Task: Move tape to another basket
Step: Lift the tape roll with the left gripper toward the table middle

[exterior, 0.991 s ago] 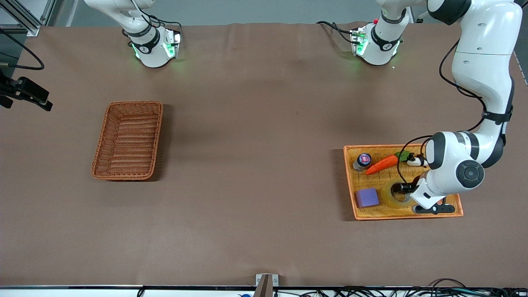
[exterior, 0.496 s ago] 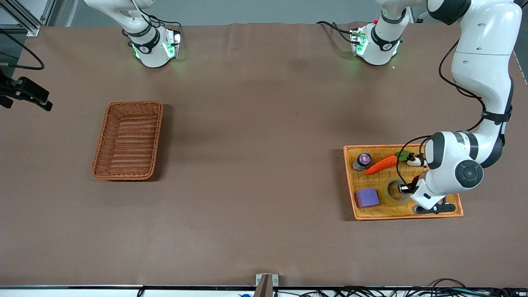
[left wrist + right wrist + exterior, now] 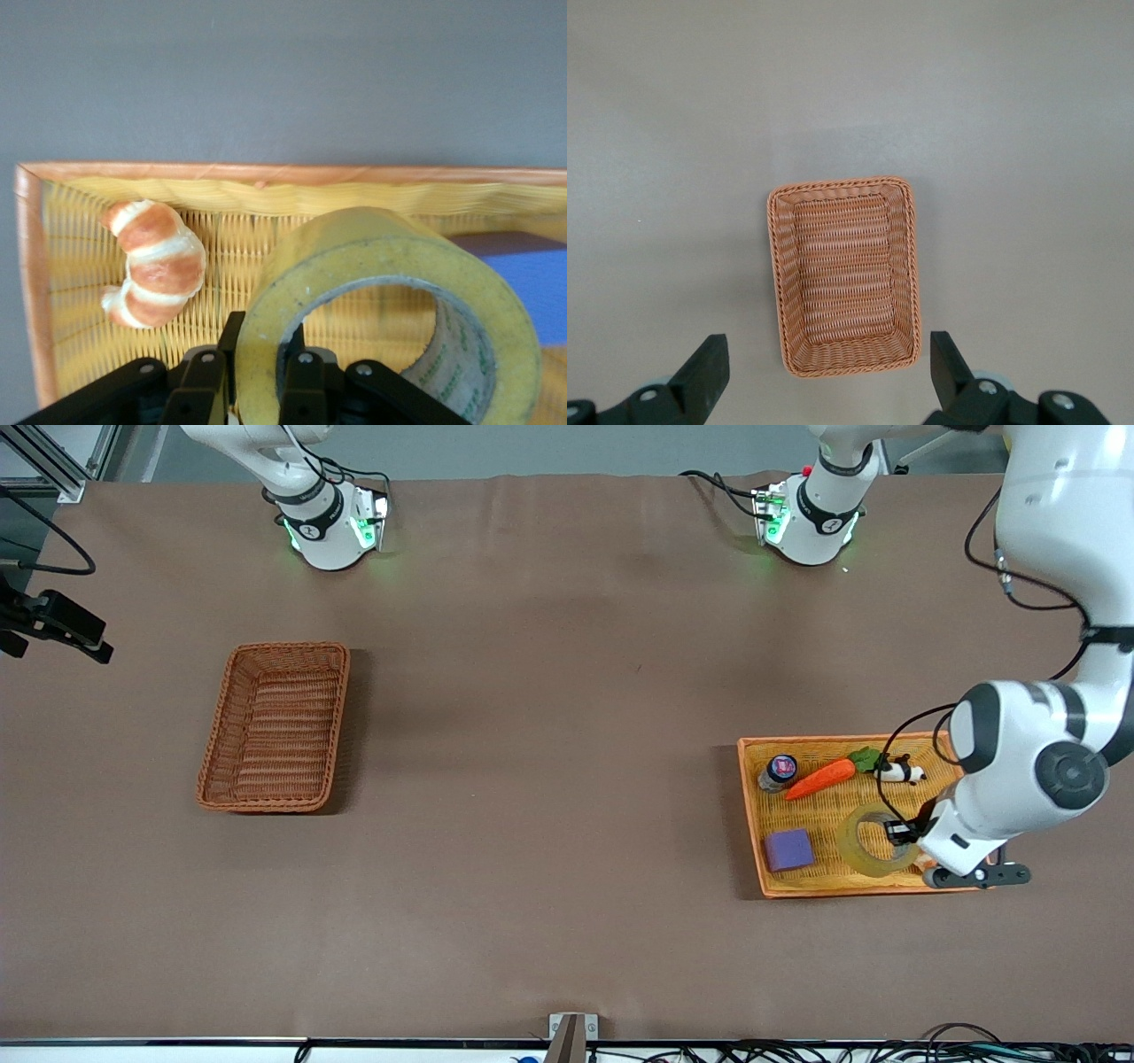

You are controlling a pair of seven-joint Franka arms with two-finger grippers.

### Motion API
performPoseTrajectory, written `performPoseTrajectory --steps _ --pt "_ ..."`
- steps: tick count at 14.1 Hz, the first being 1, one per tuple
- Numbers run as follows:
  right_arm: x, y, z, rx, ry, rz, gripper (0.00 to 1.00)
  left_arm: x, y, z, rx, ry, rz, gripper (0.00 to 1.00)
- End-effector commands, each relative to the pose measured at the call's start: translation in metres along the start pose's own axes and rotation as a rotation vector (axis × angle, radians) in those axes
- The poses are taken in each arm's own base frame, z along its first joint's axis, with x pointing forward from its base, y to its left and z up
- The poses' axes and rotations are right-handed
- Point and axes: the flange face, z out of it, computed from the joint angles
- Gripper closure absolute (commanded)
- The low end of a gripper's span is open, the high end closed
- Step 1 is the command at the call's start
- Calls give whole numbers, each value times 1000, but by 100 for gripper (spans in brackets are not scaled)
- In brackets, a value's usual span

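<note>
The tape (image 3: 866, 845), a translucent yellowish ring, is over the yellow tray (image 3: 749, 815), at the side nearer the front camera. My left gripper (image 3: 900, 833) is shut on the ring's wall, one finger inside the core and one outside. The left wrist view shows the tape (image 3: 372, 257) tilted in my left gripper (image 3: 263, 343), just above the tray's weave. The reddish-brown wicker basket (image 3: 275, 726) lies empty toward the right arm's end of the table. My right gripper (image 3: 828, 367) is open, high over the basket (image 3: 846, 283).
The yellow tray also holds a dark-lidded jar (image 3: 781, 769), a toy carrot (image 3: 819, 778), a small panda figure (image 3: 899, 771) and a purple block (image 3: 788, 849). A croissant (image 3: 155, 261) lies in the tray's corner (image 3: 266, 173) beside the tape.
My left gripper has closed on the tape's wall and risen with it. The tape has shifted toward the left arm's end of the tray. The right arm has not moved.
</note>
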Motion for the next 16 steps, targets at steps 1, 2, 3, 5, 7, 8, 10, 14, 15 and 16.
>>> performPoseTrajectory --steps 1,2,3,5,7,8,10,14,15,16 --pt "0 -4 -3 14 1 10 0 -8 41 -54 -14 53 62 100" --pt "0 -4 -3 14 2 10 0 -7 66 -66 -35 72 93 100" --pt "0 -4 -3 14 2 9 0 -10 87 -73 -53 81 118 100" --pt "0 -4 -4 14 3 9 0 -20 138 -86 -94 77 184 100" --pt "0 -3 -3 12 2 10 0 -34 199 -86 -112 37 230 100" --pt "0 -3 -3 12 2 9 0 -42 230 -83 -118 26 235 100" --pt "-1 -3 -3 12 -1 9 0 -68 301 -66 -126 -5 261 100" --pt "0 -2 -4 11 6 7 0 -104 413 -26 -163 -56 231 99" --pt "0 -3 -3 12 -1 10 0 -110 440 -25 -170 -43 232 99" --pt "0 -3 -3 12 0 10 0 -118 465 -13 -154 -32 229 99"
